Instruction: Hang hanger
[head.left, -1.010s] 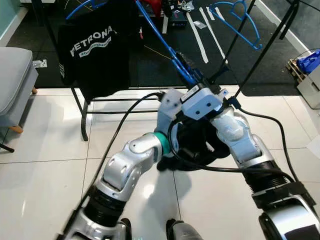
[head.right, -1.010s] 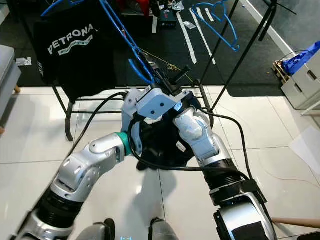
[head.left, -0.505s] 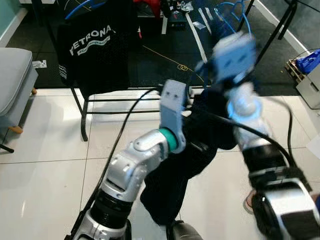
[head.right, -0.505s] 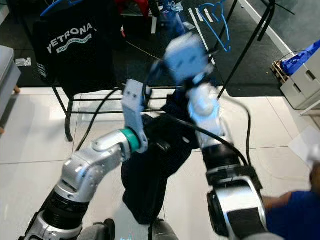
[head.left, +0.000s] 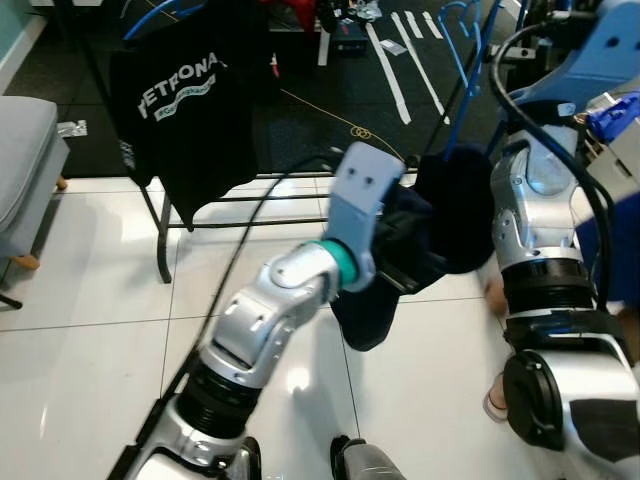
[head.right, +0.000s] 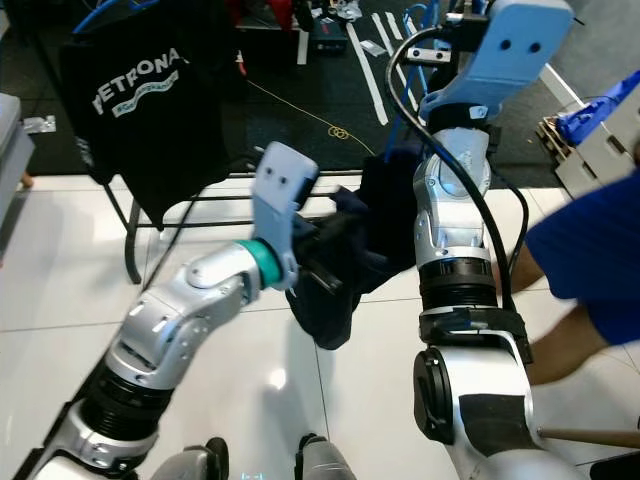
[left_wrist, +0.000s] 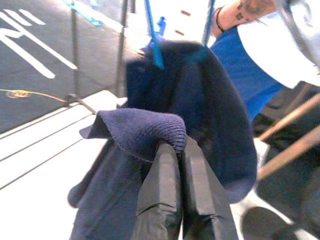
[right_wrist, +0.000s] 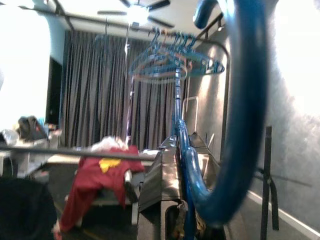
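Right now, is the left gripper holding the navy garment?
Yes. In the left wrist view the left gripper is shut on a fold of the navy garment.

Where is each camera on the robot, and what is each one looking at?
Left and right eye views: on the head, looking down at both silver arms, the navy garment and white floor.
Left wrist view: on the left arm, along the left pincer, which pinches the garment's hem.
Right wrist view: on the raised right arm, looking up along the right pincer, which holds the blue hanger.
Shared: eye and left wrist views show the garment.

Left arm reaches forward, left gripper (left_wrist: 181, 150) pinched closed on cloth. Right arm is raised high; right gripper (right_wrist: 176, 150) clamps a hanger.
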